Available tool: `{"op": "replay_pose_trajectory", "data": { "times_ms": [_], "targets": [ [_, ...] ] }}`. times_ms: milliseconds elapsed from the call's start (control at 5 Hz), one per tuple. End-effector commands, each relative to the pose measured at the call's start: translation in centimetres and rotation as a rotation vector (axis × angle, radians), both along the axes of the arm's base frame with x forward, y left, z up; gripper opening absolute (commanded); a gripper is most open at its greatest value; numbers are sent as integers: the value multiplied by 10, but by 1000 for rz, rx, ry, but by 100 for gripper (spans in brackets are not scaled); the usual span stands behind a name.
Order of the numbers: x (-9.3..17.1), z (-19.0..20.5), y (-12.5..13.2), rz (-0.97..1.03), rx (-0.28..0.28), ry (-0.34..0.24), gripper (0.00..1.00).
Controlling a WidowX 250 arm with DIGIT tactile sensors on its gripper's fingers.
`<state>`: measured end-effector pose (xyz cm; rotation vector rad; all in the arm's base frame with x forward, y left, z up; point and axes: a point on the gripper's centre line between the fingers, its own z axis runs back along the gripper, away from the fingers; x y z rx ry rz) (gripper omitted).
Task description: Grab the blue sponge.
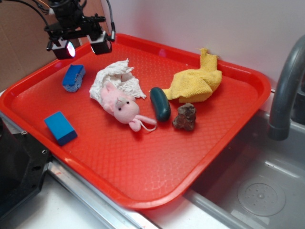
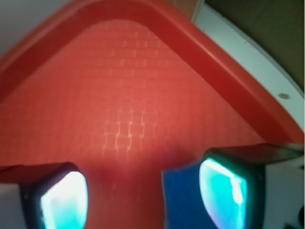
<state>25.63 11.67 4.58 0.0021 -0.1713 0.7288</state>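
**Gripper above the sponge, nothing grasped yet**

Nearest the exterior camera you have the front rim of the red tray [image 1: 143, 202], with bare tray floor behind it. Along the tray's left edge lies a smooth, sharp-cornered blue block [image 1: 60, 127]; leave that one alone. Your target, the blue sponge [image 1: 74, 78], sits further back near the tray's far left corner, just beside a white cloth [image 1: 116, 78] with a pink stuffed toy [image 1: 125, 109] lying on it. Toward the middle of the tray are a dark green oblong thing [image 1: 160, 103] and a brown rock [image 1: 185, 117], with a yellow cloth [image 1: 198, 81] behind them near the far edge.

The gripper [image 1: 82, 46] hangs over that far left corner, above and slightly behind the sponge, its fingers spread wide with nothing between them. In the wrist view you see the two finger pads [image 2: 64, 198] low in the picture, and a patch of blue sponge [image 2: 183, 200] showing by the right one, so the sponge looks off-centre in the gap rather than between the fingers.

By my reading, the approach is largely done. What is left for you: centre the fingers over the sponge, come down, close and lift.
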Motion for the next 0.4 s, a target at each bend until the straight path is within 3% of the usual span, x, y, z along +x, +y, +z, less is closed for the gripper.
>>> {"op": "replay_pose_trajectory", "data": {
  "times_ms": [0, 200],
  "targets": [
    [-2, 25, -1, -72, -24, 76, 100],
    [0, 42, -7, -45, 1, 73, 100]
  ]
}}
